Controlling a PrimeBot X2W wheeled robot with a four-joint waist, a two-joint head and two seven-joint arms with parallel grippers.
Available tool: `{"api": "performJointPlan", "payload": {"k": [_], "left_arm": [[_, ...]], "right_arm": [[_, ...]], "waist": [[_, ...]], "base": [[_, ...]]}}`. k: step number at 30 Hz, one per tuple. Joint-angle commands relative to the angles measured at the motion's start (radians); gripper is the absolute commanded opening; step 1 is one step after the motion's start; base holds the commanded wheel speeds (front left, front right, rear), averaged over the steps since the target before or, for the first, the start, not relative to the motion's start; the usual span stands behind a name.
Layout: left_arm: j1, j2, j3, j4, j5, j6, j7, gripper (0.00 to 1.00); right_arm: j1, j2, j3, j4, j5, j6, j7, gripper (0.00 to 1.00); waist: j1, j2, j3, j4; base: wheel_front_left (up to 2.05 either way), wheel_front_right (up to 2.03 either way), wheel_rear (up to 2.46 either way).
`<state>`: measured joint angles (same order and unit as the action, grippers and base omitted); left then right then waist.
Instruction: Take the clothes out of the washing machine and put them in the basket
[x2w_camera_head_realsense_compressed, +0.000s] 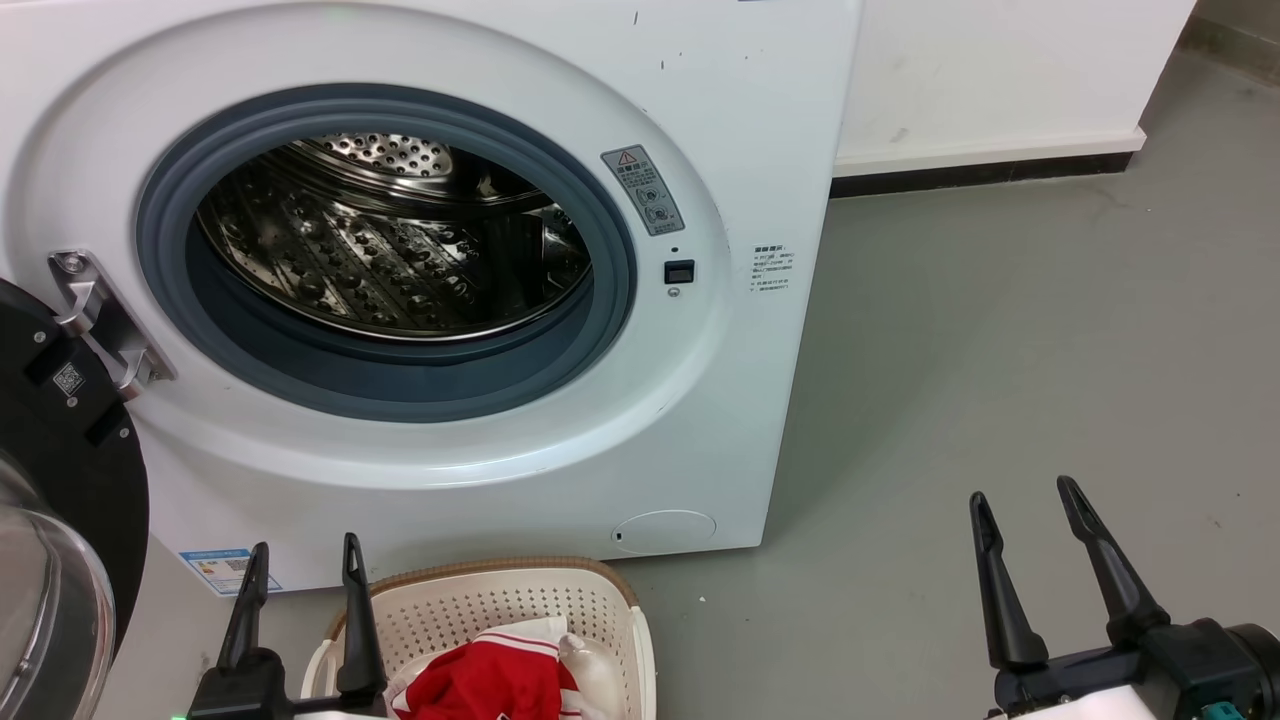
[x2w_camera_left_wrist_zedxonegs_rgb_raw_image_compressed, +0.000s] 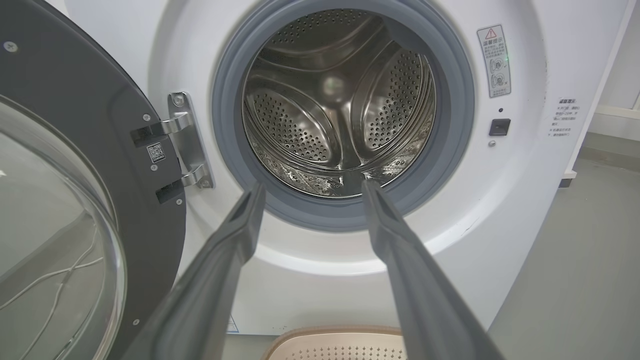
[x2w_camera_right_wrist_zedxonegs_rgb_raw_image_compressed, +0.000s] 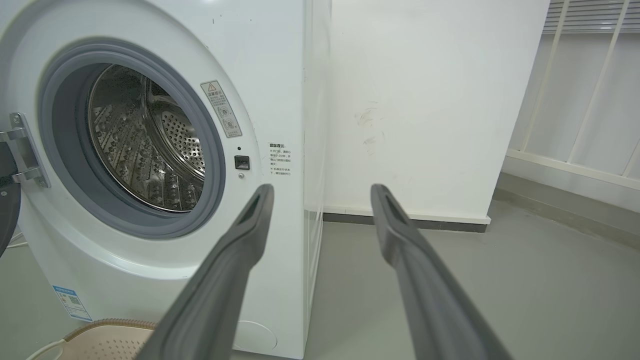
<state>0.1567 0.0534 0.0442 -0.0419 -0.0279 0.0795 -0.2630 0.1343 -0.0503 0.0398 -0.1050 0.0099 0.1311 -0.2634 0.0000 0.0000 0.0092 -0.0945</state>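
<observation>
Confirm drum (x2w_camera_head_realsense_compressed: 390, 240) bare and jersey (x2w_camera_head_realsense_compressed: 490, 680) wholly inside basket (x2w_camera_head_realsense_compressed: 622, 612), then draw left gripper (x2w_camera_head_realsense_compressed: 305, 545) and right gripper (x2w_camera_head_realsense_compressed: 1023, 490), both spread and empty, clear without catching the jersey.

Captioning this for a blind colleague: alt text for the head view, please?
The red clothes lie in the cream basket before the white washing machine, whose door stands open and drum looks empty. The left tool and right tool hover open, holding nothing.

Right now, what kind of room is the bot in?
Likely a laundry or utility corner: a white front-loading washing machine with its door open, a cream basket holding red clothes before it, bare grey floor, plain white wall.
</observation>
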Motion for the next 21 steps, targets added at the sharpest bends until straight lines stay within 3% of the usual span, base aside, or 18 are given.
{"api": "performJointPlan", "payload": {"k": [1,15,16,21], "left_arm": [[0.006,-0.001,-0.003,0.0,0.007,0.003,-0.002,1.0],[0.007,-0.003,-0.001,0.021,0.005,0.009,-0.002,1.0],[0.0,-0.002,-0.002,0.021,-0.001,0.009,0.0,0.0],[0.005,-0.005,-0.006,0.058,-0.029,0.005,0.004,0.0]], "right_arm": [[0.012,0.0,-0.003,0.003,0.005,-0.001,-0.002,1.0],[0.014,0.0,0.003,0.003,0.005,-0.001,-0.002,1.0],[0.001,0.0,0.003,0.005,0.002,0.0,0.0,0.0],[0.009,0.0,0.006,0.036,0.027,0.0,0.003,0.0]], "waist": [[0.0,0.0,0.0,0.002],[0.0,0.0,0.004,0.0],[0.0001,0.0,0.004,0.0],[0.0001,0.0,0.004,0.001]], "base": [[0.0,0.0,0.0],[0.0,0.0,0.0],[0.0,0.0,0.0],[0.0,0.0,0.0]]}}
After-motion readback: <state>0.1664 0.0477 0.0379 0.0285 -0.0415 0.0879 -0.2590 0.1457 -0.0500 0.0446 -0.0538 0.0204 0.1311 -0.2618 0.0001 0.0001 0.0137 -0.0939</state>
